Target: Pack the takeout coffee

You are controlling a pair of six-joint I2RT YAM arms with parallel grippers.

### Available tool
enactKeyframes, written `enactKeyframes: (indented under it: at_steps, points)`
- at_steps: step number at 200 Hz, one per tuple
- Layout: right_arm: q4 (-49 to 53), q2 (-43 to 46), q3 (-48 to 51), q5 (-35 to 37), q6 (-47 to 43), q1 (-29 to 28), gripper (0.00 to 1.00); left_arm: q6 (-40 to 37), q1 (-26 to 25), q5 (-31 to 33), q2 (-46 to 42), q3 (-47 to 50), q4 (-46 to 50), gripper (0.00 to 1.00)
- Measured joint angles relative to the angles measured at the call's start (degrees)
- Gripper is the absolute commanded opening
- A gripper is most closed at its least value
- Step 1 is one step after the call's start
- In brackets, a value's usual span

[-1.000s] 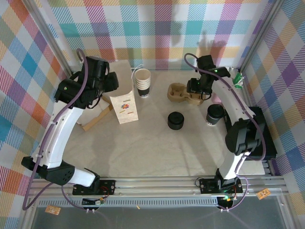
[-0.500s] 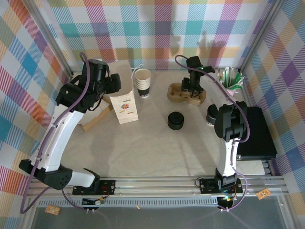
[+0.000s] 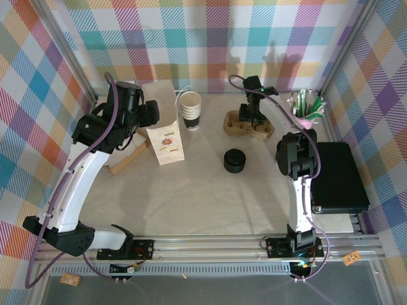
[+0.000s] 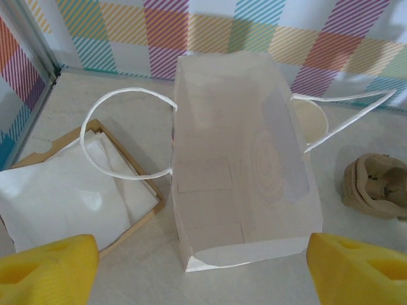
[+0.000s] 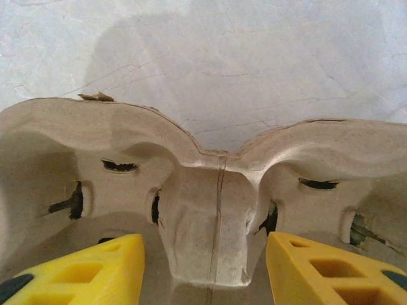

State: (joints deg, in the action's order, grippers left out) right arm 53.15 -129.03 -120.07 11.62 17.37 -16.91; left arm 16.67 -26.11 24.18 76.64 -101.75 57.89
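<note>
Grasping of the moulded pulp cup carrier [image 5: 203,210] is judged to be the step in hand. The right jaws are spread to either side of its central ridge, close beside it but not seen to pinch it. The left jaws are spread wide above the open mouth of the white paper bag [image 4: 241,159], and nothing is gripped between them.

The lidded takeout coffee cannot be made out. It may be hidden under the right arm's elbow [image 3: 296,155], so its place cannot be told.

Next, the ridge would need to be pinched squarely and the carrier lifted level, since the pulp wall looks thin and could be crushed or tipped.

Room is tight at the back. The carrier lies near the rear wall, between the stack of lidless cups [image 3: 190,109] and the holder of stirrers [image 3: 305,105]. Open worktop [image 3: 203,203] is offered on the near side of the stack of lids [image 3: 234,161]. On entry, the bag's thin rim and splayed handles [image 4: 127,136] would have to be cleared.
</note>
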Motion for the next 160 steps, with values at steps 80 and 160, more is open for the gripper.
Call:
enactKeyframes:
  at_steps: [80, 160]
  points:
    - [1.11, -1.46, -0.52, 0.9, -0.17, -0.33, 0.49, -0.87, 0.02, 0.48, 0.0, -0.02, 0.04, 0.85]
    - [1.97, -2.43, -1.55, 1.25, -0.26, -0.44, 0.46, -1.33, 0.02, 0.48, 0.11, -0.09, 0.04, 0.85]
